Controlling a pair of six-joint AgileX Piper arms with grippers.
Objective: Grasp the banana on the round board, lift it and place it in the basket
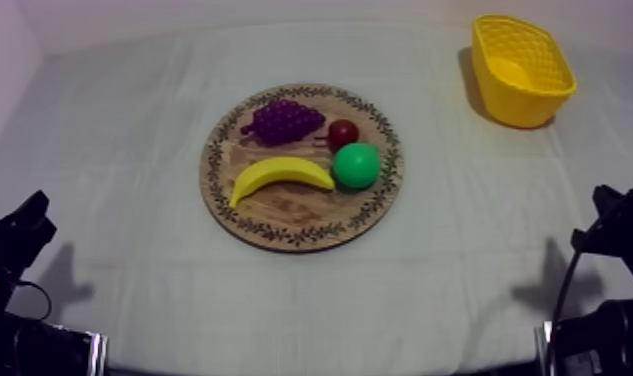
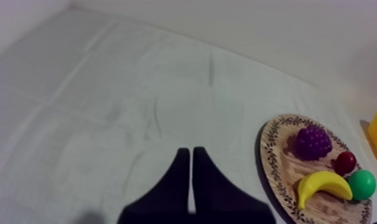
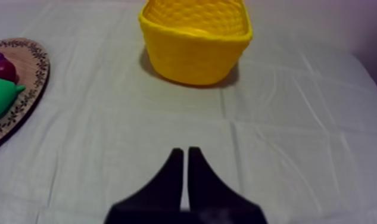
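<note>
The left arm sits parked at the near edge of the table; the right arm is moving. The left gripper (image 2: 190, 156) has its two black fingers pressed together into a narrow wedge with nothing in them, pointing out over bare cloth (image 2: 125, 101). Same deal with the right gripper (image 3: 184, 156): closed up, empty, aimed roughly toward the basket.

Mid-table is the round wooden board (image 1: 300, 238), and the banana (image 1: 280, 175) lies flat on its near half, not yet touched. Its right end is just beside the green pear (image 1: 356, 165), maybe touching, I can't tell. Behind it are the bunch of grapes (image 1: 283, 120) and the small red fruit (image 1: 343, 132).

My guess is that the banana is light, hollow plastic. That makes it stiff, with no real risk of crushing it, but smooth enough to squirt out of a pinch. I'd grab it across the fat middle of the curve, with the fingers either side of its width. I'd stay off the tapered tips and the crowded end by the pear.

Way off at the far right is the yellow basket (image 1: 525, 100), well apart from the board.

No brands, labels or writing anywhere that I can read, just a leafy pattern round the board's rim.
</note>
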